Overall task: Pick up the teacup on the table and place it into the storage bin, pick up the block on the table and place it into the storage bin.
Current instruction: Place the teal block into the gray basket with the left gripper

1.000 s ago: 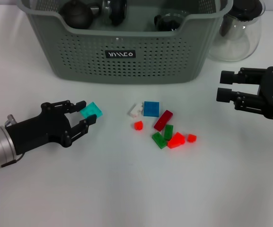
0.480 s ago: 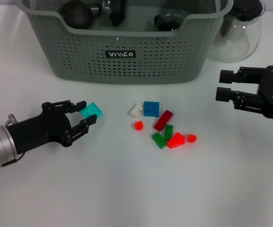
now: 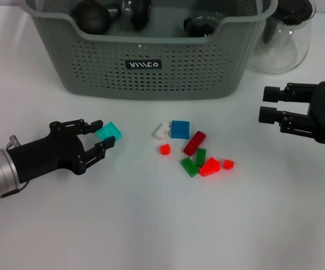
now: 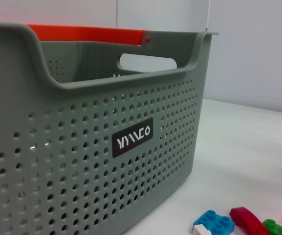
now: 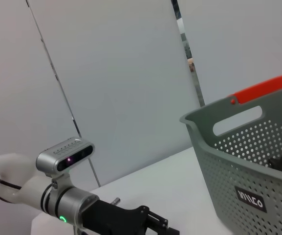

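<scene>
The grey-green storage bin (image 3: 218,67) stands at the table's far middle, with dark tea vessels (image 3: 92,16) inside; it also shows in the left wrist view (image 4: 82,147) and the right wrist view (image 5: 248,147). I see no teacup on the table. A teal block (image 3: 110,132) is held just above the table left of centre. My left gripper (image 3: 105,134) is low at the table, closed, with one finger on each side of the teal block. My right gripper (image 3: 267,104) is open and empty, hovering at the right, apart from everything.
Several loose blocks lie at the table's middle: blue (image 3: 179,129), white (image 3: 161,131), dark red (image 3: 194,143), green (image 3: 189,166), red (image 3: 210,166). A clear glass jug (image 3: 283,39) stands right of the bin.
The right gripper has not moved. The left gripper and the teal block have not moved.
</scene>
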Tool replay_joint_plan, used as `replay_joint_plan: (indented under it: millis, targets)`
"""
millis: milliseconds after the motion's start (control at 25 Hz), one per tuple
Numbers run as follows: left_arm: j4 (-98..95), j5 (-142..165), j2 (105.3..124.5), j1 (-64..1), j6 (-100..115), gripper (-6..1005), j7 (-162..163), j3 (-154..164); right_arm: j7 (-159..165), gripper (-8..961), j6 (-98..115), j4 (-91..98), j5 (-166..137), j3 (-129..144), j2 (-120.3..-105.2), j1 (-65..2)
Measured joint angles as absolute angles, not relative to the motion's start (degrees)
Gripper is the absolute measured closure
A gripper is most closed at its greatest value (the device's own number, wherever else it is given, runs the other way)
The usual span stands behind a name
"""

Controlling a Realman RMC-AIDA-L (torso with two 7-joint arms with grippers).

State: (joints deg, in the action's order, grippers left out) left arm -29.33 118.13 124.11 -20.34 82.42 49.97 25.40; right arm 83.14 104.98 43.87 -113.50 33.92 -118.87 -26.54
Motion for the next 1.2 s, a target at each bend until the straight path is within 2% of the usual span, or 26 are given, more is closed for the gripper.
replay_joint_plan:
  millis: [240, 480, 600, 760, 1000, 1040, 1080, 1200]
  targets:
    - [-30.0, 118.2, 124.03, -20.8, 83.9, 592, 50.3, 25.4, 82.8, 419, 104.8, 43.2, -113.6, 33.9, -118.98, -26.4]
    - [-35.3, 115.7, 123.19, -21.6, 101.1, 591, 56.6, 23.7, 82.6, 419, 104.7, 43.1, -113.6, 33.9, -119.02, -25.7]
    - [-37.1, 111.7, 121.77, -24.6, 108.4, 590, 64.8, 22.1, 82.5, 419, 104.8, 43.1, -113.7, 33.9, -119.01, -25.6]
    - [-39.7, 107.2, 118.73, -32.4, 109.4, 589, 80.7, 22.3, 82.5, 419, 104.8, 43.2, -113.7, 33.9, -119.01, -25.6]
    - [-47.0, 111.5, 112.48, -45.8, 96.0, 588, 104.1, 31.1, 82.5, 418, 104.8, 43.2, -113.7, 34.3, -119.05, -25.7]
    - [-47.0, 111.5, 112.48, -45.8, 96.0, 588, 104.1, 31.1, 82.6, 418, 104.9, 43.2, -113.7, 34.4, -119.07, -25.7]
    - [-49.6, 116.7, 111.32, -49.9, 88.9, 587, 112.6, 36.2, 82.6, 418, 104.9, 43.2, -113.7, 34.4, -119.09, -25.7]
    - [-51.4, 123.9, 111.58, -53.1, 79.9, 587, 120.5, 42.9, 82.6, 418, 105.0, 43.2, -113.7, 34.2, -119.14, -25.6]
